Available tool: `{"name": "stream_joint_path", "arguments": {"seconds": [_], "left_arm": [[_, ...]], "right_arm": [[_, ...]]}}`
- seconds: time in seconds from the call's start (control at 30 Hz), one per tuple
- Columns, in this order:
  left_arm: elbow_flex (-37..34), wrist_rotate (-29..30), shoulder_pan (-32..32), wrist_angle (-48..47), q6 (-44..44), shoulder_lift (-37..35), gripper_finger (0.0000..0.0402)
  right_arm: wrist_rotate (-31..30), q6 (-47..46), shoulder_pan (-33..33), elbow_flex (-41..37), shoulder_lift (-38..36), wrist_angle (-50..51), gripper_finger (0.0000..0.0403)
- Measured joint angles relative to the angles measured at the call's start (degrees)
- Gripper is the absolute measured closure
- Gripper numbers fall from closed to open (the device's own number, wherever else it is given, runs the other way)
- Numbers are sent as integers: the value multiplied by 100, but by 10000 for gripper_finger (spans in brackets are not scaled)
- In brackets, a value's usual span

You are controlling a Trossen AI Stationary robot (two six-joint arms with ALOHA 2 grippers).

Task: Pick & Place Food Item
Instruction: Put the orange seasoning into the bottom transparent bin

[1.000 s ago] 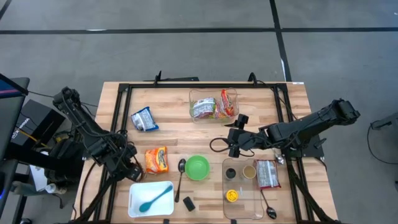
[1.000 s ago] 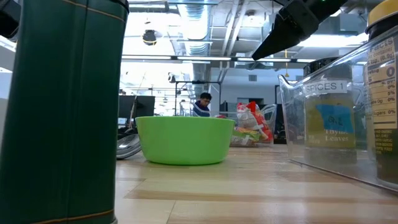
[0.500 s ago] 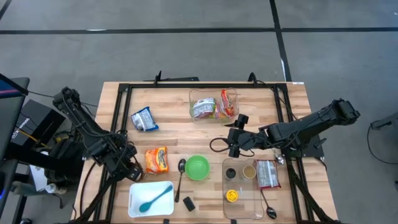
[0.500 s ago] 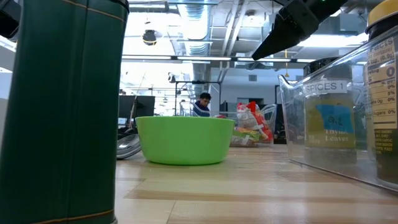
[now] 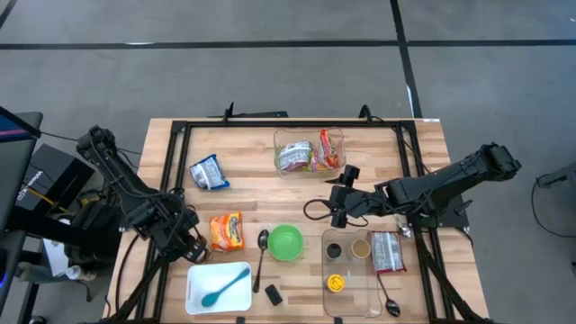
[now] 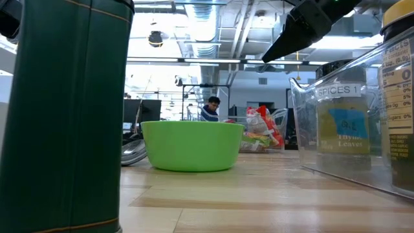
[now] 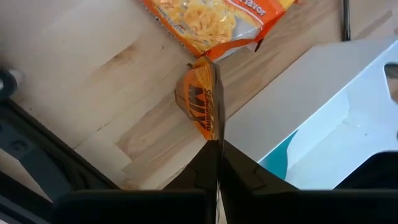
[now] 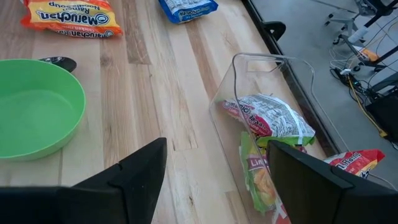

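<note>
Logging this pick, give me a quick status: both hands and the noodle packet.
Left hand shut on orange seasoning mix packet, not the noodle packet, by the white tray. Right hand open, idle above table middle near green bowl. Nothing in the way.

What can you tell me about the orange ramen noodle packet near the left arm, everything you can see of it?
The ramen packet is a flat, crinkly plastic pouch, orange and yellow with a noodle picture and red lettering. It lies on the wooden table between the left gripper and the green bowl, just above the white tray. In the left wrist view the left gripper's fingers are shut on a separate small seasoning mix packet, while the ramen packet rests flat. Neither gripper touches it.
</note>
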State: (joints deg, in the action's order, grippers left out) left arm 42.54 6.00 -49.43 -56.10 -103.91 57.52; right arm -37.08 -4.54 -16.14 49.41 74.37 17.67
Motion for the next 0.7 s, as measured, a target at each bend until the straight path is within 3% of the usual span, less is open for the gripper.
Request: {"name": "stream_joint_path", "arguments": {"seconds": [0.7], "left_arm": [[0, 52, 0, 157, 362, -2, 401]], "right_arm": [[0, 0, 0, 0, 0, -2, 133]]}}
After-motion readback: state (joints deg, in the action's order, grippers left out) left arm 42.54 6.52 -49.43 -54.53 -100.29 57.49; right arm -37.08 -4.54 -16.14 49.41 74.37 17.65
